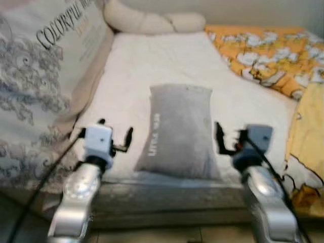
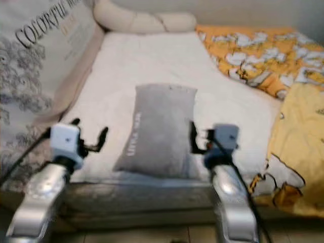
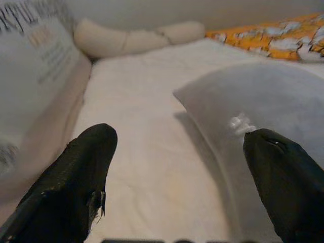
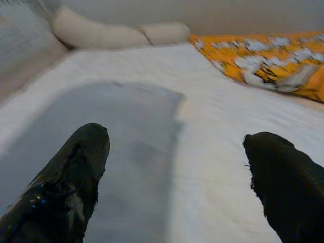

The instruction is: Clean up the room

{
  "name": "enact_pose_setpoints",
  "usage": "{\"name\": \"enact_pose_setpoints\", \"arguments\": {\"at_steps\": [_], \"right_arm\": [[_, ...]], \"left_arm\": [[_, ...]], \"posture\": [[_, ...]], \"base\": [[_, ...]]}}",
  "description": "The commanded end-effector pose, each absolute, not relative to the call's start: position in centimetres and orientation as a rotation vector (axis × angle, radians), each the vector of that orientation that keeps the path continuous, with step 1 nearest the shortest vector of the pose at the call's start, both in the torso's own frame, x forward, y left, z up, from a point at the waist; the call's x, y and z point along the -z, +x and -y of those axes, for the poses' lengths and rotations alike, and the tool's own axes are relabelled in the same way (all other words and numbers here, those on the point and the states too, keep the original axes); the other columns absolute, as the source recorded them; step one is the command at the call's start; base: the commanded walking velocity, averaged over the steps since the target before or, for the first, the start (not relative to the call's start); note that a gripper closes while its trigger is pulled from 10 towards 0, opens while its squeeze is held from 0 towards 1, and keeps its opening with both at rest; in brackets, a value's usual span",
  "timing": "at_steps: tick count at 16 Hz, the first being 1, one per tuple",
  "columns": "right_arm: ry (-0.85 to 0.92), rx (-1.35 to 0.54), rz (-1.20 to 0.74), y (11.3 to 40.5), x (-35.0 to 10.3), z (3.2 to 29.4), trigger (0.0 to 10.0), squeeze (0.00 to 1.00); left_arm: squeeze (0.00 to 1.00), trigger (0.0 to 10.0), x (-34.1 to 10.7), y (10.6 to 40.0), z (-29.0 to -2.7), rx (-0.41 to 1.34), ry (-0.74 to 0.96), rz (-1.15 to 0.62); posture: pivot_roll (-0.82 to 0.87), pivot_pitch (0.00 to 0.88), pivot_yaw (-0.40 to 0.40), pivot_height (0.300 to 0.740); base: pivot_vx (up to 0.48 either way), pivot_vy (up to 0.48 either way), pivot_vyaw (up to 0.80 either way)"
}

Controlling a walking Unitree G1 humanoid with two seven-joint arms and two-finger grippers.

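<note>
A grey pillow (image 1: 179, 130) lies flat on the white mattress (image 1: 152, 61), near the bed's front edge. My left gripper (image 1: 115, 132) hovers just left of the pillow's near corner, open, with nothing between its fingers. In the left wrist view the pillow (image 3: 263, 101) sits beside one black finger (image 3: 286, 177). On the pillow's other side my right gripper (image 1: 228, 139) is held close to its edge, open and holding nothing. The right wrist view shows the pillow (image 4: 116, 126) under and ahead of one finger (image 4: 71, 177).
A crumpled orange and white patterned blanket (image 1: 268, 55) covers the bed's right side, and a yellow part (image 1: 306, 136) hangs over the edge. A cream bolster (image 1: 152, 21) lies along the head. A tall printed cushion wall (image 1: 40, 76) borders the left. The bed's grey front edge (image 1: 167, 195) is just below the grippers.
</note>
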State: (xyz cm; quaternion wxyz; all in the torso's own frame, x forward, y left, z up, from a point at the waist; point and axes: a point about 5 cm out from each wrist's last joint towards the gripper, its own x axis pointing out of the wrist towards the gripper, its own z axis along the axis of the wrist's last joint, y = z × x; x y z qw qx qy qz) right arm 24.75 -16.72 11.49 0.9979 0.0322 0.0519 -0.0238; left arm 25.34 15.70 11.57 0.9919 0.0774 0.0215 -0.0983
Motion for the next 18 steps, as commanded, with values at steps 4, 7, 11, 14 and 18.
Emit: {"name": "enact_pose_setpoints", "arguments": {"at_steps": [4, 7, 11, 14, 18], "right_arm": [[0.063, 0.027, -0.095, 25.2, -12.1, 16.6, 10.0, 0.0], [0.073, -0.003, -0.117, 25.2, -11.5, 15.8, 10.0, 0.0], [0.05, -0.027, -0.119, 25.4, -11.1, 15.4, 10.0, 0.0], [0.073, -0.001, -0.112, 25.9, -11.2, 15.8, 10.0, 0.0], [0.081, -0.013, -0.111, 25.8, -11.1, 15.6, 10.0, 0.0]], "left_arm": [[0.0, 10.0, -11.8, 25.8, -17.1, 0.081, 0.124, -0.05], [0.0, 10.0, -12.3, 26.0, -16.9, 0.095, 0.173, -0.025], [0.0, 10.0, -12.5, 26.3, -16.9, 0.116, 0.174, -0.017], [0.0, 10.0, -12.5, 26.6, -16.7, 0.134, 0.18, -0.017], [0.0, 10.0, -12.4, 26.7, -16.7, 0.148, 0.184, -0.02]], "posture": [[0.03, 0.0, 0.015, 0.74], [0.04, 0.0, 0.007, 0.74], [0.04, 0.0, 0.005, 0.74], [0.04, 0.0, 0.009, 0.74], [0.04, 0.0, 0.011, 0.74]], "base": [[0.0, 0.0, 0.0], [0.0, 0.0, 0.0], [0.3, 0.0, 0.2], [0.349, 0.0, 0.27], [0.349, 0.0, -0.12]]}}
